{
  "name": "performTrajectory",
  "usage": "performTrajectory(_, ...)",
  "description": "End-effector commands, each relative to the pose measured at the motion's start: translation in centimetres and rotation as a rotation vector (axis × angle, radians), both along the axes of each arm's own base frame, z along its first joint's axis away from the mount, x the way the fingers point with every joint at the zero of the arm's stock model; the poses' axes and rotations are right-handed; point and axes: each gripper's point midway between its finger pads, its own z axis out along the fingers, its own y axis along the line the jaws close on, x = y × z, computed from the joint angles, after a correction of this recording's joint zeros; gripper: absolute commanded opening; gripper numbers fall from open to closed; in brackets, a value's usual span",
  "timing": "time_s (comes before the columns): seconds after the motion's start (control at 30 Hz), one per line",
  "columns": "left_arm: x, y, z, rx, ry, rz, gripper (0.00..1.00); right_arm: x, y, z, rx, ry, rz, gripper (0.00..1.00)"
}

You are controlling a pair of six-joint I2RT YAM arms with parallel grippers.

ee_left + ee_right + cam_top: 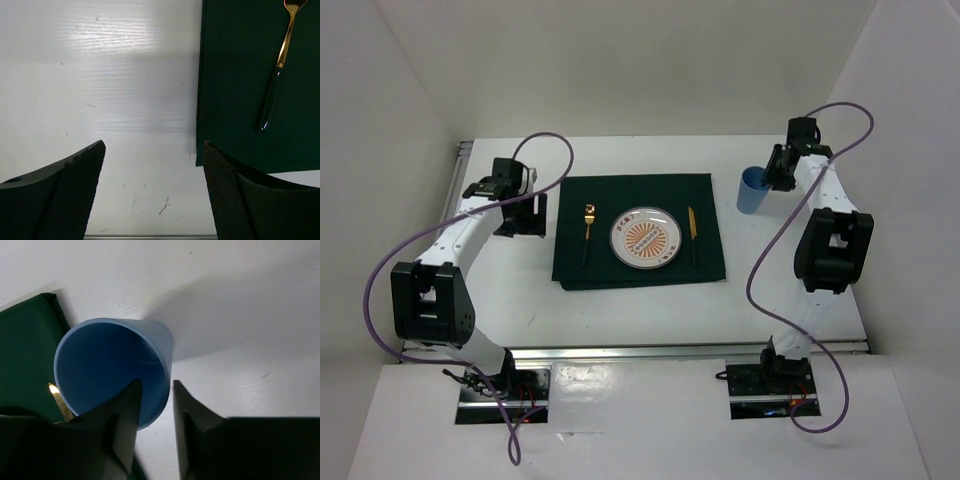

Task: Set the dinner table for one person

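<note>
On the white dinner table (500,300) lies a dark green cloth (575,270) holding a patterned plate (645,238), a gold fork (588,225) to its left and a gold knife (692,230) to its right. A blue cup (752,190) stands upright off the cloth's far right corner. My right gripper (775,175) straddles the rim of the cup (115,365): one finger is inside, the other outside with a thin gap, and the gripper (156,385) is closing. My left gripper (532,222) hovers open and empty (153,145) over bare table left of the cloth (240,100) and the fork (277,65).
Aluminium rails run along the table's left edge (455,190) and near edge (690,350). White walls close in on both sides and the back. Purple cables loop above both arms. The knife's gold tip (55,392) shows beside the cup on the cloth (25,355).
</note>
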Motion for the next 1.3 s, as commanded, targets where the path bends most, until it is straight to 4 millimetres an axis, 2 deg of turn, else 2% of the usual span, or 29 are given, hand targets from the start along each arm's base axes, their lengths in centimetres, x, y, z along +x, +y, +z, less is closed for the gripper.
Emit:
performTrajectory(0.0,0.8,0.2,1.8,0.013,-0.076,-0.011,0.84,0.8,0.5,-1.1,0.028,-0.017,0.014,0.36)
performTrajectory(0.07,1.0,0.4,1.8,0.005,-0.075,-0.007,0.84,1.1,0.5,-1.5,0.029,-0.011,0.013,0.23)
performTrajectory(0.1,0.8,0.4,1.7,0.006,-0.066,-0.007,0.84,1.3,0.4,-1.5,0.030,-0.007,0.013,0.07)
performTrajectory(0.13,0.8,0.4,1.7,0.006,-0.066,-0.007,0.84,1.3,0.2,-1.3,0.019,-0.005,0.005,0.01)
performTrajectory(0.2,0.8,0.4,1.7,0.006,-0.066,-0.007,0.84,1.7,-0.4,-0.2,-0.005,-0.022,-0.012,0.00)
performTrajectory(0.27,0.8,0.4,1.7,0.006,-0.066,-0.007,0.84,1.8,-0.6,1.8,-0.021,-0.058,-0.021,0.00)
performTrajectory(0.37,0.8,0.4,1.7,0.006,-0.066,-0.007,0.84,2.4,0.9,6.0,-0.084,-0.146,0.007,0.00)
performTrajectory(0.4,0.8,0.4,1.7,0.006,-0.066,-0.007,0.84,2.6,2.7,7.0,-0.090,-0.169,0.038,0.00)
performTrajectory(0.43,0.8,0.4,1.7,0.006,-0.066,-0.007,0.84,2.8,3.6,8.4,-0.103,-0.198,0.058,0.00)
performTrajectory(0.47,0.8,0.4,1.7,0.006,-0.066,-0.007,0.84,2.7,4.5,8.2,-0.108,-0.190,0.073,0.00)
performTrajectory(0.5,0.8,0.4,1.7,0.006,-0.066,-0.007,0.84,2.6,6.7,8.7,-0.104,-0.201,0.115,0.00)
performTrajectory(0.6,0.8,0.4,1.7,0.006,-0.066,-0.007,0.84,2.6,10.1,8.9,-0.099,-0.216,0.169,0.00)
performTrajectory(0.63,0.8,0.2,1.7,-0.004,-0.066,-0.012,0.84,2.5,12.4,8.2,-0.094,-0.205,0.214,0.00)
performTrajectory(0.67,0.8,0.2,1.7,-0.004,-0.066,-0.012,0.84,2.8,13.0,8.1,-0.110,-0.206,0.217,0.00)
performTrajectory(0.7,0.8,0.2,1.7,-0.004,-0.066,-0.012,0.84,3.0,14.6,6.9,-0.109,-0.186,0.247,0.00)
performTrajectory(0.73,0.8,0.2,1.7,-0.004,-0.066,-0.012,0.84,3.3,15.2,7.1,-0.101,-0.187,0.250,0.00)
performTrajectory(0.93,0.6,0.2,1.9,-0.004,-0.078,-0.012,0.84,4.9,16.7,4.9,-0.125,-0.151,0.262,0.00)
performTrajectory(0.97,0.6,0.2,1.9,-0.004,-0.078,-0.012,0.84,5.1,16.8,5.1,-0.124,-0.163,0.261,0.00)
performTrajectory(1.03,0.5,0.2,2.2,-0.004,-0.087,-0.012,0.84,5.5,17.1,3.6,-0.117,-0.137,0.271,0.00)
performTrajectory(1.1,0.5,0.2,2.2,-0.004,-0.087,-0.012,0.84,6.0,17.4,3.2,-0.110,-0.126,0.279,0.00)
performTrajectory(1.13,0.5,0.2,2.2,-0.004,-0.087,-0.012,0.84,5.8,17.3,1.9,-0.114,-0.082,0.282,0.00)
performTrajectory(1.27,0.3,0.2,1.8,-0.004,-0.076,-0.012,0.84,5.7,17.3,1.8,-0.114,-0.082,0.282,0.00)
